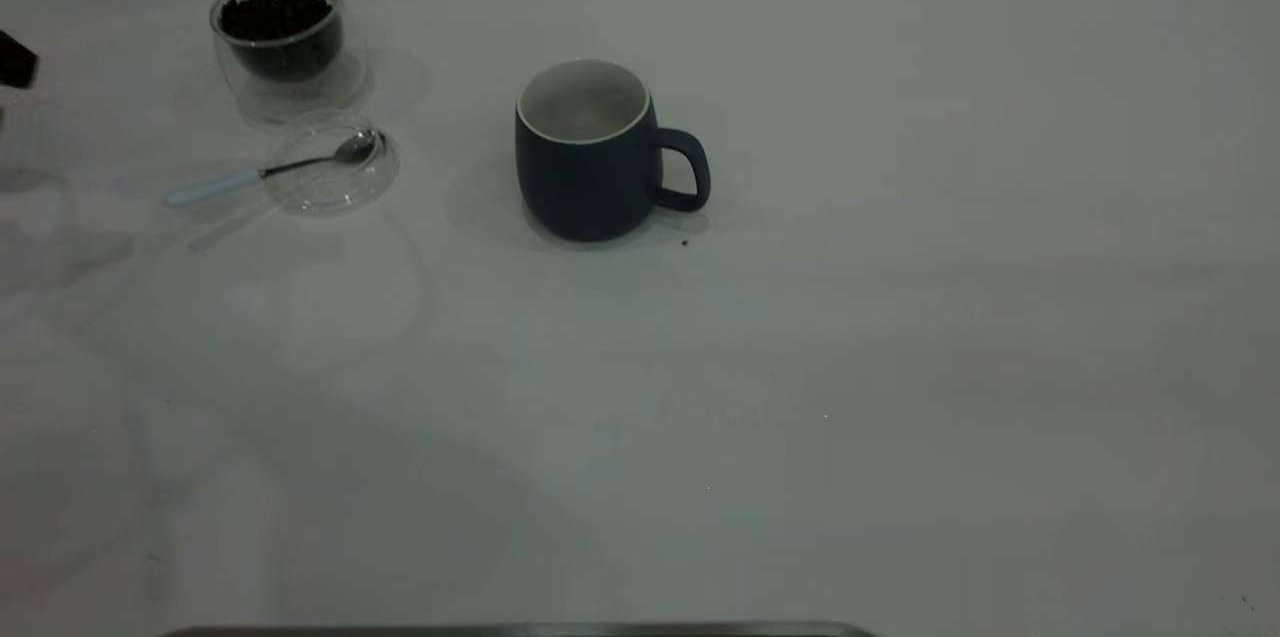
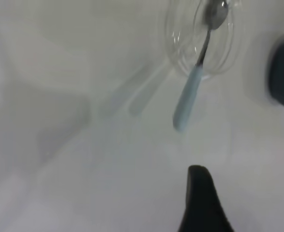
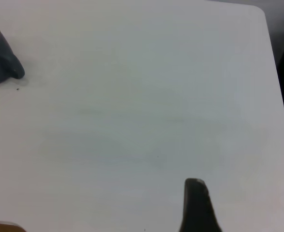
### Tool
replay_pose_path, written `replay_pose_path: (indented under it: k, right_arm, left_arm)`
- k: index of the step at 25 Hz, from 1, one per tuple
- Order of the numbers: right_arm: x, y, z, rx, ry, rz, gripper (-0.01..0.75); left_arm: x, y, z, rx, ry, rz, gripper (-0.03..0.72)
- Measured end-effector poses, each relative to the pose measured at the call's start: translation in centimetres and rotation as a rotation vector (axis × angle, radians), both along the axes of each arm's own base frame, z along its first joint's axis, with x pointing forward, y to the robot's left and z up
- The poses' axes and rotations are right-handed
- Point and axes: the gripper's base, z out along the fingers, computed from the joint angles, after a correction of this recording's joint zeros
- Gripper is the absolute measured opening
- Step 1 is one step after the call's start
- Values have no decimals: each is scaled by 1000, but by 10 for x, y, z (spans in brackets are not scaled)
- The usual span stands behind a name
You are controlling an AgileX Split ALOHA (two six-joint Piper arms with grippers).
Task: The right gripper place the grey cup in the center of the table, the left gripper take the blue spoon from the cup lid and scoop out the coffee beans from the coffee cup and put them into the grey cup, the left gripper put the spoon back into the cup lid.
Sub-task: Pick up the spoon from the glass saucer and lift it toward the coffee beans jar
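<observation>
The grey cup stands upright mid-table, the blue spoon resting in the cup lid beside it; the left gripper is open, the right part open.

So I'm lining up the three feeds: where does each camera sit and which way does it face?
Exterior: above the table, looking down at coffee cup, lid, spoon, grey cup; left arm's black tip at the left edge.
Left wrist: looks down at spoon in lid; one finger shows.
Right wrist: faces bare table; one finger.
All share the grey cup.
</observation>
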Motion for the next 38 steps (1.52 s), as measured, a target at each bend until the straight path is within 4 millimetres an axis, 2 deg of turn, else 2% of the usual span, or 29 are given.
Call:
replay_pose_path:
  k: [8, 13, 17, 30, 38]
  right_arm:
    - [0, 0, 0, 0, 0, 0, 460]
    - [0, 0, 0, 0, 0, 0, 460]
    - [0, 0, 0, -1, 0, 1, 460]
    - [0, 0, 0, -2, 0, 1, 460]
    - [0, 0, 0, -2, 0, 1, 460]
  left_arm:
    - [4, -1, -26, 22, -79, -53, 536]
    - [6, -2, -35, 12, -97, -48, 573]
    - [7, -2, -37, 9, -103, -46, 598]
    - [6, -4, -36, -5, -102, -56, 593]
    - [14, -27, -42, 12, -111, -114, 593]
